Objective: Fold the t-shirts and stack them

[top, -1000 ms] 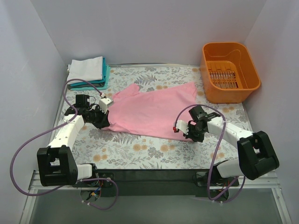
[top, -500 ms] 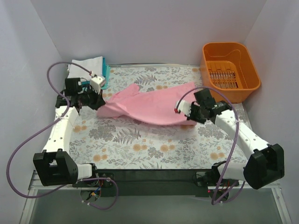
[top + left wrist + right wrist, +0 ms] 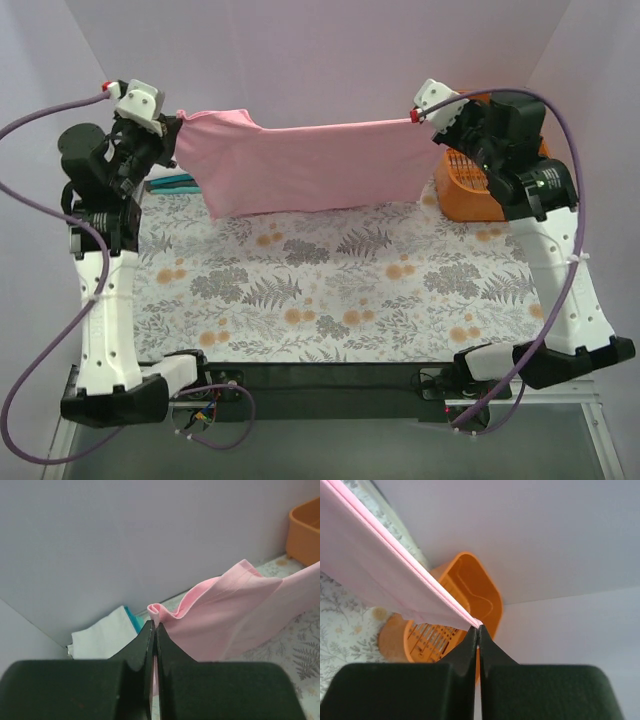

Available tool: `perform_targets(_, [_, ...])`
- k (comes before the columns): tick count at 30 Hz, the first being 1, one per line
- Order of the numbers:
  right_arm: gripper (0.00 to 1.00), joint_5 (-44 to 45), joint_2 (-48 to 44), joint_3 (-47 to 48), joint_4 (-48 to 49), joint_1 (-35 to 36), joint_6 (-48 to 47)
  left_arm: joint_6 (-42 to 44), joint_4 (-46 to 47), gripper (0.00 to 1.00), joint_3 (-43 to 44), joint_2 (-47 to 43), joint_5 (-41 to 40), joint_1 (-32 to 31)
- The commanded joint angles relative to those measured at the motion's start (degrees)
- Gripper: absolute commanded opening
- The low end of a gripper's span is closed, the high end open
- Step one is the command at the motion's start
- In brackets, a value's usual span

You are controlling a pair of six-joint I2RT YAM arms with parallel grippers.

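Right now I am holding the pink t-shirt (image 3: 300,165) stretched out in the air above the far edge of the counter (image 3: 330,300). My left gripper (image 3: 178,118) is pinching one top corner, its fingers closed on the cloth. My right gripper (image 3: 418,117) is clamping the other corner, near the orange basket (image 3: 462,195) at the far right corner. The white t-shirt (image 3: 102,636) and teal t-shirt (image 3: 132,619) are lying folded in the far left corner.
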Motion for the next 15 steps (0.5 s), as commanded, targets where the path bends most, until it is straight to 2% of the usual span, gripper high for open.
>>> perform_targets(1, [0.01, 3.66, -6.65, 4.45, -0.18, -0.01, 1.20, -3.27, 6.15, 0.00, -0.23, -9.96, -5.45, 0.19])
perform_targets(4, [0.01, 3.57, -12.71, 4.81, -0.27, -0.01, 2.87, -4.06, 8.01, 0.00, -0.77, -16.64, -8.00, 0.19])
perform_targets(8, [0.01, 1.64, -19.41, 6.65, -0.97, -0.02, 4.36, -4.42, 7.49, 0.00, 2.74, -22.27, -7.48, 0.19])
perform_targets(15, [0.01, 1.20, -22.85, 13.94, -0.71, -0.19, 5.60, -2.75, 4.86, 0.00, 6.00, -27.20, -5.98, 0.19])
